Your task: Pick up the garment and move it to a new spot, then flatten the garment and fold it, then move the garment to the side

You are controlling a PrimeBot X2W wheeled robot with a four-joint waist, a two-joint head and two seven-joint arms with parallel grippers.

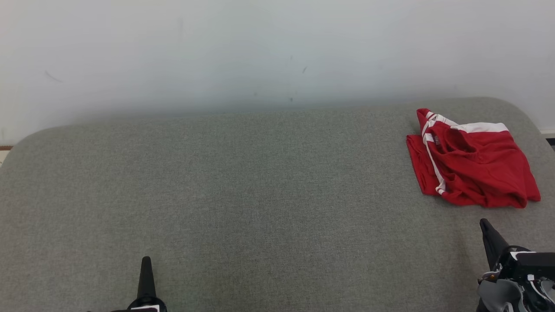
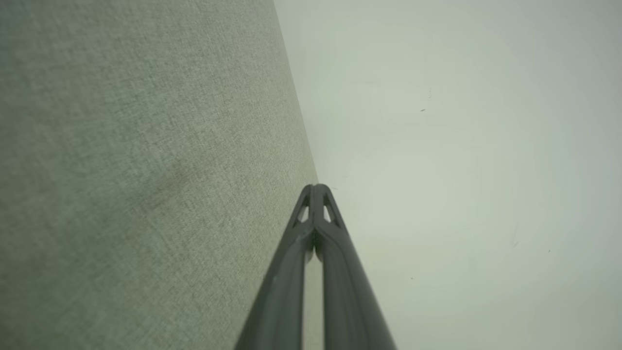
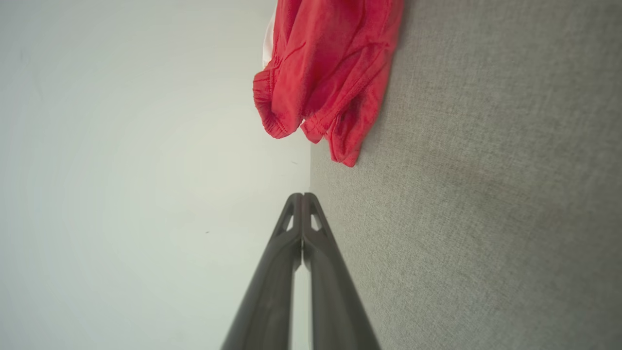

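Lying near and ahead of the closed, empty right pincer (image 1: 484, 225), the red garment (image 1: 472, 169) sits far across the table (image 1: 260, 195) from the closed, empty left pincer (image 1: 146, 261).

I can read no text, number or brand on my screens. The red garment (image 1: 477, 173), at about two o'clock on the grey fabric surface (image 1: 260, 195), has a small dark tag (image 1: 437, 140) at its own ten o'clock, too small for me to read. Its white stripes (image 1: 481, 127) carry no lettering I can make out.
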